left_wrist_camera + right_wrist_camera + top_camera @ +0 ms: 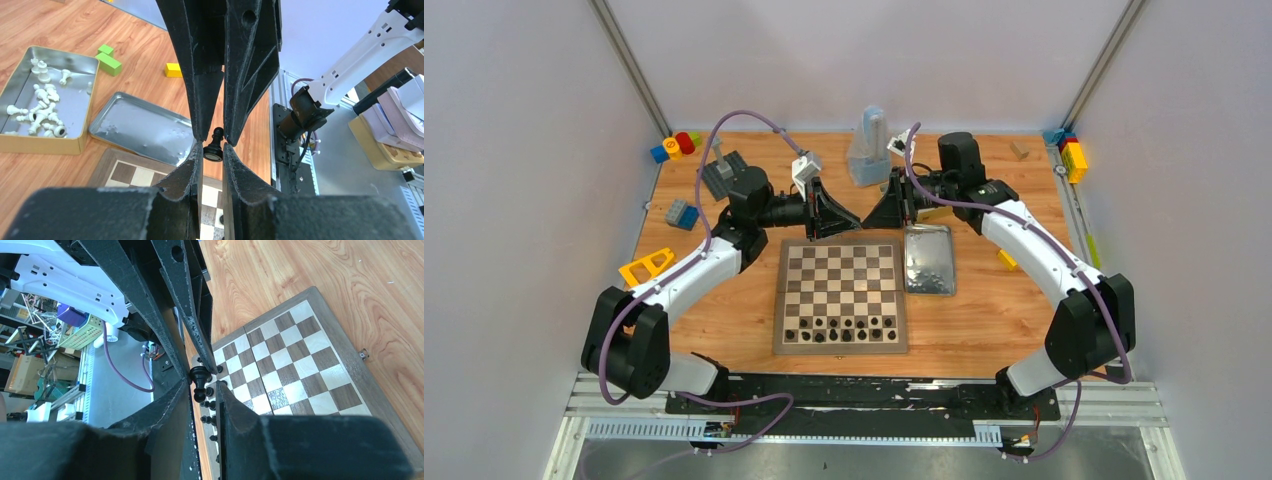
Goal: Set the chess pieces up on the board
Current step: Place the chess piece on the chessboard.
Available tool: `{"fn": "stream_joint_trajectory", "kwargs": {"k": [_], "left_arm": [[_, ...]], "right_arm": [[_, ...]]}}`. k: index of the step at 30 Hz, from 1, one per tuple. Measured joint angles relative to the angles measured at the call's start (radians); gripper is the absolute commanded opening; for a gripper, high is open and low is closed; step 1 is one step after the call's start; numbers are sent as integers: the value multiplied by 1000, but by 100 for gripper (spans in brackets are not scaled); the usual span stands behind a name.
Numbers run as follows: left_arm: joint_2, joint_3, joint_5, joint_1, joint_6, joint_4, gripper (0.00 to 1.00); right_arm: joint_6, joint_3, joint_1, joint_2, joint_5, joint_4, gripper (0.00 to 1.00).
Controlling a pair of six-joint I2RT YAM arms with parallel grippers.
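Observation:
Both grippers meet tip to tip in the air over the far edge of the board point(841, 270). A black pawn point(215, 147) lies sideways between them. My left gripper point(213, 145) point(852, 222) is shut on the pawn's base. My right gripper point(203, 385) point(871, 218) stands round the pawn's point(200, 377) head, with a gap still showing on one side. Several black pieces point(844, 328) stand on the board's two near rows. White pieces point(40, 105) lie in a tin point(10, 142).
An empty shiny tin point(929, 258) lies right of the board. A clear container point(869, 150) stands at the back. A grey studded plate point(722, 175) and toy blocks point(646, 267) are on the left. Green blocks point(109, 60) and a yellow block point(173, 70) lie beyond the tins.

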Motion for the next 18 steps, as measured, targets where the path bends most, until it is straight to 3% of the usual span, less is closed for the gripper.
{"fn": "stream_joint_trajectory", "kwargs": {"k": [16,18], "left_arm": [[0,0,1,4,-1,2,0],[0,0,2,4,4,0,9]], "right_arm": [[8,-11,0,0,-12,2,0],[8,-11,0,0,-12,2,0]]}}
